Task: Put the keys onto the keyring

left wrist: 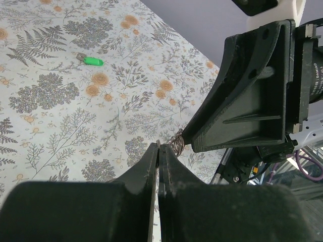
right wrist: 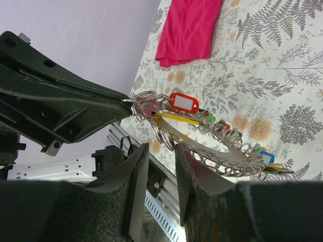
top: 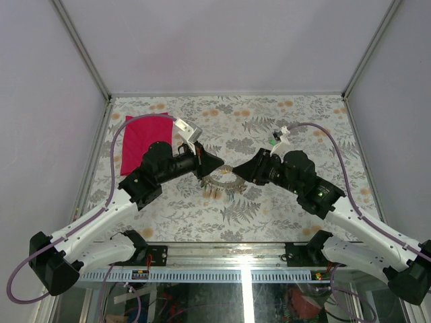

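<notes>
Two grippers meet at table (top: pixel 303 202) centre w/ the keyring (right wrist: pixel 222 151) between them. Left gripper (left wrist: pixel 160 148) clamps its rim; right gripper (right wrist: pixel 161 151) stands partly apart, grip unclear. Ring seems stiff, thin, slippery; keys (right wrist: pixel 184 102) dangle loose: pinch flat rim.

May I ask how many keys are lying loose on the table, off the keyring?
1: a green-headed key lying on the floral table, apart from the keyring; others may be hidden.

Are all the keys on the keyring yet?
No, a green key lies loose on the table.
</notes>
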`<action>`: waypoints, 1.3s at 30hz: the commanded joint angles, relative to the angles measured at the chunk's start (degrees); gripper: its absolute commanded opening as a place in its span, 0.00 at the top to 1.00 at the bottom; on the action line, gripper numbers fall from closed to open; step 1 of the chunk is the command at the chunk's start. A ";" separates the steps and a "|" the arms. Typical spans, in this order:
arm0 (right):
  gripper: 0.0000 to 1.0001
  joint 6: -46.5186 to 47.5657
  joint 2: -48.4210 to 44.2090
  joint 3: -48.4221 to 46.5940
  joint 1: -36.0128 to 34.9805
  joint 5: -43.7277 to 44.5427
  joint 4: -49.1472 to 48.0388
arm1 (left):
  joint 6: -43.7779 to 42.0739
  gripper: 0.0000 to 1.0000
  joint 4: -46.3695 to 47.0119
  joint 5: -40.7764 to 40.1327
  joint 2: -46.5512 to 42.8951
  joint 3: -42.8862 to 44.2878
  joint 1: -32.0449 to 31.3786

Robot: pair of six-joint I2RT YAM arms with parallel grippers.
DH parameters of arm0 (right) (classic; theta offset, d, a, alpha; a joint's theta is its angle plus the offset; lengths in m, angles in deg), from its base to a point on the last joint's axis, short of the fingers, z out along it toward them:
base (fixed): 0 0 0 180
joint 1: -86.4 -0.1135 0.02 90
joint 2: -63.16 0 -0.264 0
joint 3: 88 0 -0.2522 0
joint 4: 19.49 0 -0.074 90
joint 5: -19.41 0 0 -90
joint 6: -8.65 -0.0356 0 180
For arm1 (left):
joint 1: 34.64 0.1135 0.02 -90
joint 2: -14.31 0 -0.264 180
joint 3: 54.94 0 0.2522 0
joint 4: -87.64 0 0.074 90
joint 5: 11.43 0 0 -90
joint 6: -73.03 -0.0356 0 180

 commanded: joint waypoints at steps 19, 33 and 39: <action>0.93 -0.18 0.05 0.72 -0.71 0.25 -6.76 | 0.43 1.00 6.08 -0.81 -2.25 1.70 -0.31; 0.86 -1.29 0.71 1.25 -0.70 -0.68 -10.72 | 0.67 1.00 5.79 0.02 -2.54 1.76 -0.37; 0.87 -1.40 1.17 1.22 -0.71 -0.88 -11.34 | 0.71 1.00 5.76 0.04 -2.78 1.58 -0.37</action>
